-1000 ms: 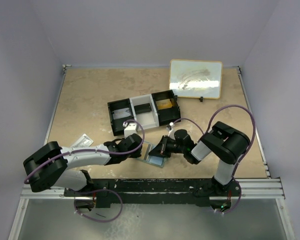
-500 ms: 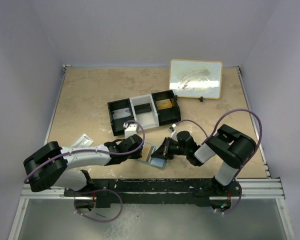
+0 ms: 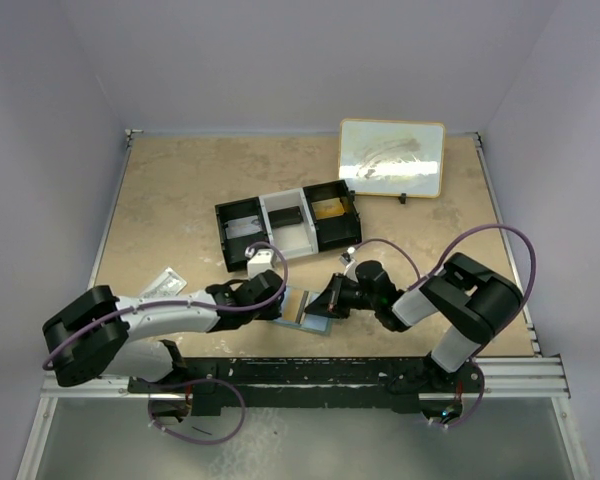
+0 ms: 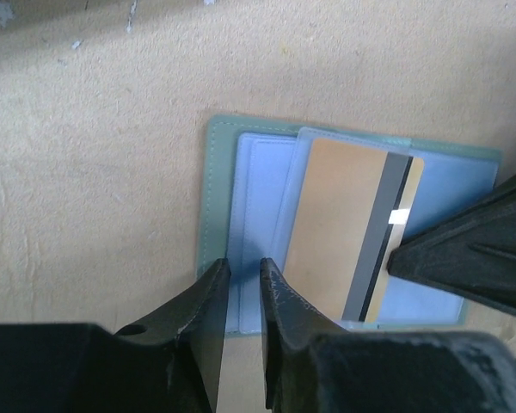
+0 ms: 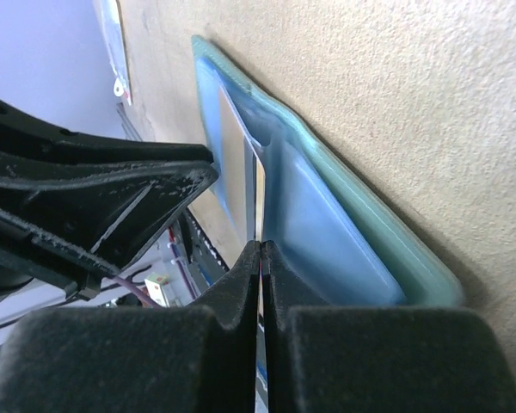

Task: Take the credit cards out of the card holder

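The card holder [image 3: 316, 323] lies open on the table, grey-green at the rim [image 4: 213, 198] and light blue inside. An orange-tan credit card [image 4: 340, 228] with a dark stripe sticks partway out of its slot pocket. My right gripper [image 3: 324, 303] is shut on that card's right edge. The right wrist view shows the card [image 5: 239, 185] nearly edge-on between the closed jaws of my right gripper [image 5: 261, 245]. My left gripper [image 4: 243, 265] is nearly closed, its tips resting on the holder's left blue panel. The dark card is hidden.
A black-and-white three-compartment tray [image 3: 285, 225] stands just behind the grippers. A white board [image 3: 392, 157] leans at the back right. A clear packet [image 3: 165, 281] lies on the left beside my left arm. The table's front rail is close below the holder.
My right arm's elbow has swung right and down, drawing the gripper a little rightward. The orange-tan card shows more out of the holder. My left gripper stays on the holder.
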Controlling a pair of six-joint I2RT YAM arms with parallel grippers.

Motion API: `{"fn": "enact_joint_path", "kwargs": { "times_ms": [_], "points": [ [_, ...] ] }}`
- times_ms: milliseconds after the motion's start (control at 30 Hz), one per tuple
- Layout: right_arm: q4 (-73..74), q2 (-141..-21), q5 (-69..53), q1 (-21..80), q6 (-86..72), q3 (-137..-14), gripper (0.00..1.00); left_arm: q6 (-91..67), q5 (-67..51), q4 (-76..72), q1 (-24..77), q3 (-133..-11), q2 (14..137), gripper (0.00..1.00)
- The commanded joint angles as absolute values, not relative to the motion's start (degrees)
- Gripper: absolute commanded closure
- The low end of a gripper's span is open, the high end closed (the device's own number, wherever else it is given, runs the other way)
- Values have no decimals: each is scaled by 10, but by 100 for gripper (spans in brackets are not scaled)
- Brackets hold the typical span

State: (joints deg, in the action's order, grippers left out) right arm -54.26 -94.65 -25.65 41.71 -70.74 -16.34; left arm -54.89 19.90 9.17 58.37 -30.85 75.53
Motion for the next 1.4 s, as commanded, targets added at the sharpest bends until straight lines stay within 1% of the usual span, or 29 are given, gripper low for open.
{"fn": "enact_joint_path", "kwargs": {
  "times_ms": [0,100,167,333,467,633,700,867,933,1167,1367],
  "points": [
    [-549,-958,-249,415,-700,-165,98,-533,224,145,593,-332,708,79],
    [-548,-965,-250,415,-698,-169,97,-519,217,136,593,-352,691,74],
    [-547,-970,-252,415,-696,-171,97,-508,195,122,594,-370,700,72],
    [-548,-968,-248,415,-698,-165,96,-493,170,124,600,-417,779,72],
    [-539,-958,-241,414,-697,-162,95,-500,174,126,613,-424,824,75],
    [-536,-962,-239,414,-693,-163,95,-510,206,162,614,-411,841,82],
    [-549,-966,-242,414,-694,-161,91,-513,211,162,614,-395,831,83],
    [-584,-959,-234,414,-699,-145,78,-520,213,160,614,-372,806,83],
    [-579,-957,-227,414,-696,-144,76,-522,212,160,614,-368,803,84],
    [-628,-985,-239,414,-700,-144,76,-523,204,159,614,-366,802,84],
    [-651,-1012,-249,415,-692,-169,77,-524,200,156,614,-366,802,85]
  ]
}}
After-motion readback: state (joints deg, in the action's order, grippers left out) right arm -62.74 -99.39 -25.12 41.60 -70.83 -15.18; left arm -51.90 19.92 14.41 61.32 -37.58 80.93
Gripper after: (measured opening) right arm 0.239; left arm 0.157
